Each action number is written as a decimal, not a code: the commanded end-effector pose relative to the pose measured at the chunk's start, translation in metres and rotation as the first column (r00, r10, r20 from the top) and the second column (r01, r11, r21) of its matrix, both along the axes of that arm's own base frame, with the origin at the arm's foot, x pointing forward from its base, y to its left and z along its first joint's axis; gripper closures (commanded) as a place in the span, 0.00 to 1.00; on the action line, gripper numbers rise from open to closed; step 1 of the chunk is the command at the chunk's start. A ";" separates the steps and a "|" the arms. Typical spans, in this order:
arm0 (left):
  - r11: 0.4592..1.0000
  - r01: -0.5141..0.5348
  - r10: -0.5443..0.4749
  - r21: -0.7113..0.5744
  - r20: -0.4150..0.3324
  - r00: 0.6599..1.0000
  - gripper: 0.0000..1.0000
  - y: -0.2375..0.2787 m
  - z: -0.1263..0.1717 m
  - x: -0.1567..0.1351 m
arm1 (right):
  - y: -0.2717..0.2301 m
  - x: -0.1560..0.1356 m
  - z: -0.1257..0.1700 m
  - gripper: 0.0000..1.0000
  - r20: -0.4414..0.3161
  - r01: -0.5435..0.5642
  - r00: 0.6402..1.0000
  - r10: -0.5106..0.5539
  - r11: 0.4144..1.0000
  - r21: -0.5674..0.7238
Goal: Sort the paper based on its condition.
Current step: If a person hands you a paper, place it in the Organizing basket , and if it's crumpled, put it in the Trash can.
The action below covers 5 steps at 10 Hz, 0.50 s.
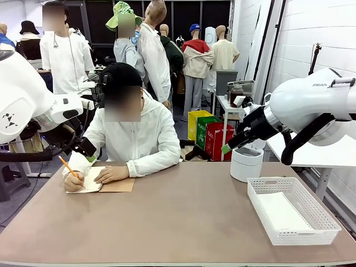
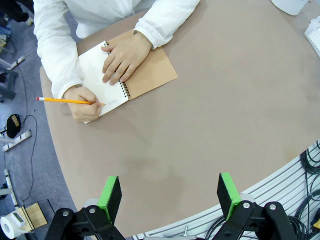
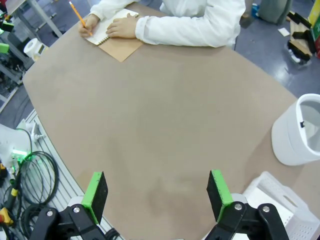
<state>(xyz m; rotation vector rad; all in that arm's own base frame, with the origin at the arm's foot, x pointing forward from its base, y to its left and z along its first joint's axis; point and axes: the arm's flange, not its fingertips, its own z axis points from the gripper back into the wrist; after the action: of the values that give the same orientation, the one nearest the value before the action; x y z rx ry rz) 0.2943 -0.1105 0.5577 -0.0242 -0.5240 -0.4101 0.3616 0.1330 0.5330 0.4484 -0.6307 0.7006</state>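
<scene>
The likeliest fault was a reach made too soon. The one page in the open was bound in the notebook at the far left of the worktop. It was pinned under the person's resting hand while the writing hand worked on it with a pencil. A robot hand sent there could have struck fingers or pencil, or seized the notebook instead of a loose sheet. A flat sheet on the worktop would probably have offered wide jaws little edge to pinch. Confusing the white basket at the near right with the round white bin beyond it would have spoiled the sort.

The left hand and the right hand both hovered released over bare worktop, grasping nothing. The paper looked like a smooth, flat white sheet lying in the basket, though it was hard to tell from the basket's own floor.
</scene>
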 end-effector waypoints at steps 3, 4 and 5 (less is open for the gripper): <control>1.000 0.001 -0.001 -0.001 0.000 1.000 0.00 0.000 0.000 0.000 | 0.001 0.000 0.001 0.00 -0.003 0.001 1.000 -0.001 1.000 0.007; 1.000 0.001 -0.001 -0.001 0.000 1.000 0.00 0.000 0.000 0.000 | 0.001 0.000 0.001 0.00 -0.003 0.001 1.000 -0.001 1.000 0.007; 1.000 0.001 -0.001 -0.001 0.000 1.000 0.00 0.000 0.000 0.000 | 0.001 0.000 0.001 0.00 -0.003 0.001 1.000 -0.001 1.000 0.007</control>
<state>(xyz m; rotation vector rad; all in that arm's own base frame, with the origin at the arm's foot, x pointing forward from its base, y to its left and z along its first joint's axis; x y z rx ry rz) 0.2943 -0.1105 0.5577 -0.0242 -0.5240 -0.4101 0.3617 0.1327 0.5330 0.4479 -0.6309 0.6998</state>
